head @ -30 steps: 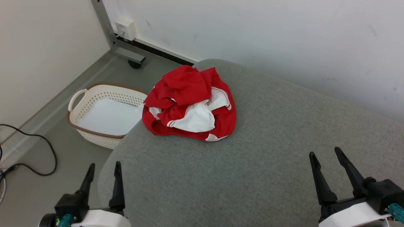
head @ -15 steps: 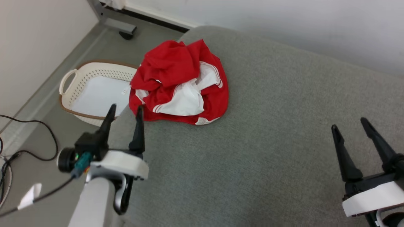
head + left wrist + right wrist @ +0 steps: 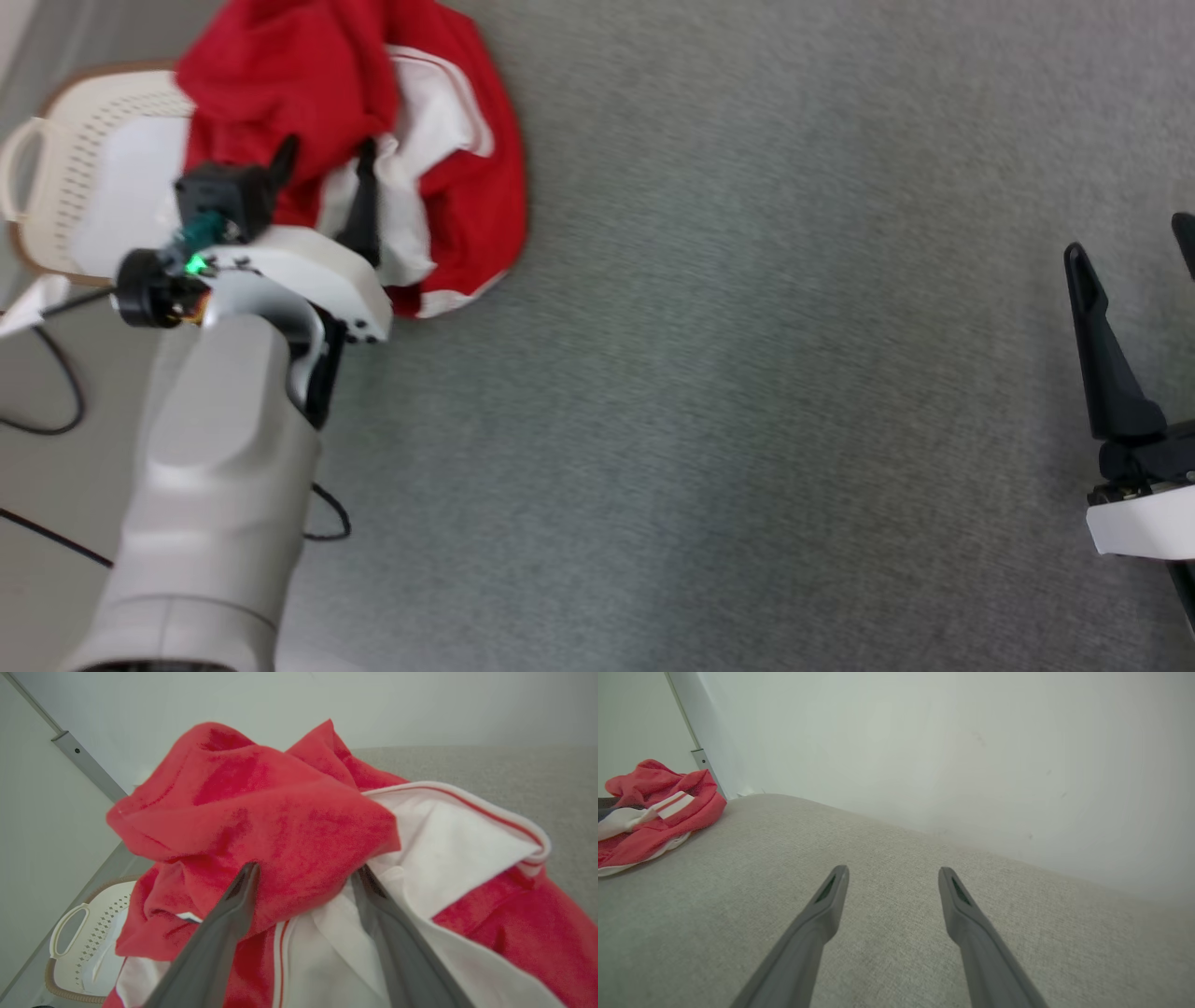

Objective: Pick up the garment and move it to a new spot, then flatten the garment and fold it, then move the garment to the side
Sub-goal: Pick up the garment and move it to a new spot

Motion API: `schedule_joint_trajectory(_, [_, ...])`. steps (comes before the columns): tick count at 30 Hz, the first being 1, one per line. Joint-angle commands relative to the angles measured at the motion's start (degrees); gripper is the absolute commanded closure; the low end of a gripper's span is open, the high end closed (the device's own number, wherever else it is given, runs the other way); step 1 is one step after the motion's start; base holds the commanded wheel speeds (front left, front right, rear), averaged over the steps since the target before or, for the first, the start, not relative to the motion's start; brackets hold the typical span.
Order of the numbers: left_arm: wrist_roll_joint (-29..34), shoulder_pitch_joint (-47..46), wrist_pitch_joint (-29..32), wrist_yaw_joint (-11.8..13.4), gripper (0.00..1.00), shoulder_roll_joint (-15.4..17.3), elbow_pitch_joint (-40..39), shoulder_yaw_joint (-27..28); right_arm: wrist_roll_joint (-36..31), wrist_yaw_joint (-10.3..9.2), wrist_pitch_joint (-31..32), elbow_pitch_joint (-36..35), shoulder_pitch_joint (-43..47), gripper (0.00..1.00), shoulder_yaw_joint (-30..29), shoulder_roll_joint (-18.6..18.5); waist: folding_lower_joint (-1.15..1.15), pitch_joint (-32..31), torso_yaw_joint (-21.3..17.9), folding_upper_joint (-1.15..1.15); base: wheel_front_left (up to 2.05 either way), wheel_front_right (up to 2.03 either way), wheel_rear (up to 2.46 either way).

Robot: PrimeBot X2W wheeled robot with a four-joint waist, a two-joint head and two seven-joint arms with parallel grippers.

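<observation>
Up close, left claw (image 3: pixel 306 868) wide astride the garment (image 3: pixel 280 807), red fold between.

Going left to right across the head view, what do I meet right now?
white basket → red and white garment → grey cushion → right gripper. The left gripper overlaps the garment, so it is left out of the order.

Pale grey forearm (image 3: pixel 215 485), white wrist housing (image 3: pixel 322 273) — long, dark, tapered fingers (image 3: pixel 1102 373).
</observation>
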Motion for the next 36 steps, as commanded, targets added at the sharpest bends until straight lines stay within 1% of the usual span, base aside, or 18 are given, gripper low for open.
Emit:
schedule_joint_trajectory(1, [-0.7,-2.7,0.0,0.0,0.00,1.0,3.1,0.5,0.3,-0.12,-0.5,-0.2,-1.4,0.00,-0.2,-0.4,-0.02,4.8,-4.5,0.00,0.00,0.00,0.00])
schedule_joint_trajectory(3, [-0.9,-5.2,0.2,0.1,0.00,2.3,6.7,0.9,0.4,-0.12,-1.0,0.0,-1.9,0.00,-0.3,-0.4,-0.02,5.7,-5.4,0.00,0.00,0.00,0.00])
schedule_joint_trajectory(6, [-1.3,-7.5,0.1,0.8,0.00,3.0,10.1,1.2,0.4,-0.12,-1.7,0.6,-2.1,0.00,-0.7,-0.3,-0.02,6.2,-6.1,0.00,0.00,0.00,0.00])
schedule_joint_trajectory(7, [-1.4,-8.2,0.1,1.1,0.18,3.4,10.6,1.3,0.3,-0.12,-2.0,0.7,-2.1,0.00,-0.9,-0.2,-0.02,6.2,-6.2,0.00,0.00,0.00,0.00])
schedule_joint_trajectory(8, [-1.3,-8.5,0.1,1.4,0.68,3.7,10.8,1.3,0.3,-0.12,-2.3,0.9,-2.1,0.00,-1.1,-0.2,-0.02,6.1,-6.3,0.00,0.00,0.00,0.00])
schedule_joint_trajectory(9, [-1.4,-8.6,0.1,1.7,1.00,3.9,10.6,1.4,0.1,-0.12,-2.5,1.2,-2.1,0.00,-1.3,-0.2,-0.02,5.8,-6.4,0.00,0.00,0.00,0.00])
schedule_joint_trajectory(14, [-2.5,-5.8,0.0,2.5,1.00,5.9,5.9,3.0,-0.3,-0.12,-4.1,2.6,-1.7,0.00,-2.0,0.4,-0.02,3.3,-6.6,0.00,0.00,0.00,0.00])
schedule_joint_trajectory(16, [-2.7,-3.7,0.0,3.1,1.00,6.0,3.7,3.6,-0.5,-0.12,-4.8,3.4,-1.2,0.00,-2.0,0.9,-0.02,1.6,-6.6,0.00,0.00,0.00,0.00])
schedule_joint_trajectory(18, [-2.6,-1.7,0.0,3.5,1.00,6.8,1.0,4.4,-0.5,-0.12,-5.4,4.4,-0.6,0.00,-2.0,1.2,-0.02,-0.6,-6.7,0.00,0.00,0.00,0.00])
schedule_joint_trajectory(24, [-3.5,7.1,0.0,4.1,1.00,7.4,-7.8,6.8,-0.8,-0.12,-7.0,7.2,2.1,0.00,-1.4,2.6,-0.02,-9.1,-7.4,0.00,0.00,0.00,0.00])
schedule_joint_trajectory(31, [-2.7,18.1,0.0,4.5,1.00,7.2,-19.9,7.5,-0.7,-0.12,-7.5,9.7,6.0,0.00,-0.8,4.4,-0.02,-18.0,-8.8,0.00,0.00,0.00,0.00])
schedule_joint_trajectory(32, [-2.7,19.7,0.0,4.6,1.00,7.0,-21.8,7.4,-0.7,-0.12,-7.6,9.9,6.5,0.00,-0.7,4.7,-0.02,-19.0,-9.1,0.00,0.00,0.00,0.00])
schedule_joint_trajectory(33, [-2.7,19.7,0.0,4.6,1.00,7.0,-21.8,7.4,-0.7,-0.12,-7.6,9.9,6.5,0.00,-0.7,4.7,-0.02,-19.0,-9.1,0.00,0.00,0.00,0.00])
schedule_joint_trajectory(36, [-2.6,24.3,0.3,4.7,1.00,6.2,-27.6,6.5,-0.7,-0.12,-7.7,10.2,7.9,0.00,-0.4,5.5,-0.02,-21.4,-10.1,0.00,0.00,0.00,0.00])
